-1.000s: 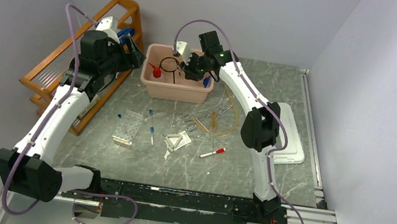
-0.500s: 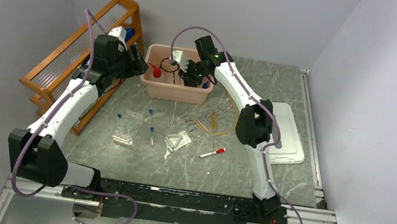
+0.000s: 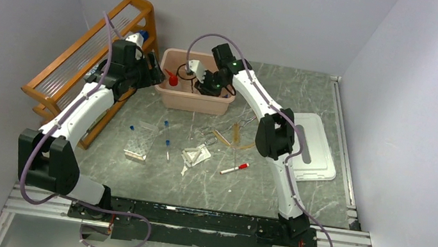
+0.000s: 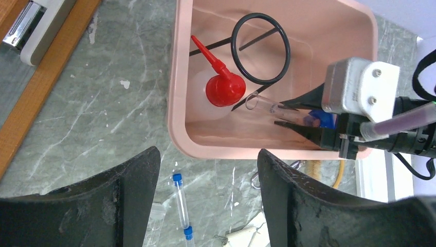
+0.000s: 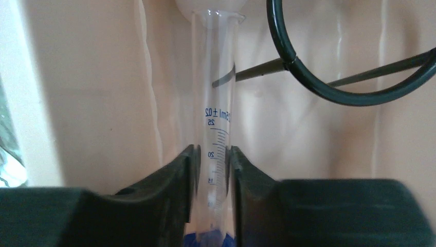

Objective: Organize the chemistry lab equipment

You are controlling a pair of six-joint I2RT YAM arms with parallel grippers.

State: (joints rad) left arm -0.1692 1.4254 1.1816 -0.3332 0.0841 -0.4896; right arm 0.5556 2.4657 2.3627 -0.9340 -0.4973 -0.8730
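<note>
My right gripper (image 5: 213, 154) is opening around the blue-based thin cylinder (image 5: 218, 103), letting it go low inside the pink bin (image 3: 193, 102). In the bin lie the black wire ring (image 4: 260, 49) and the clear red-capped squeeze bottle (image 4: 224, 90). My left gripper (image 4: 208, 154) is open and empty, hovering over the table just left of and in front of the bin. On the table are the clear tube rack (image 3: 141, 142), blue-capped tubes (image 3: 167, 148), white triangles (image 3: 195, 156) and amber tubing (image 3: 247, 137).
The wooden slatted rack (image 3: 76, 65) stands along the left wall, close to my left arm. A white flat tray (image 3: 316, 150) lies at the right. A red-capped marker (image 3: 234, 168) lies near the triangles.
My left arm has come down beside the bin's left side. My right gripper has moved lower into the bin with the cylinder.
</note>
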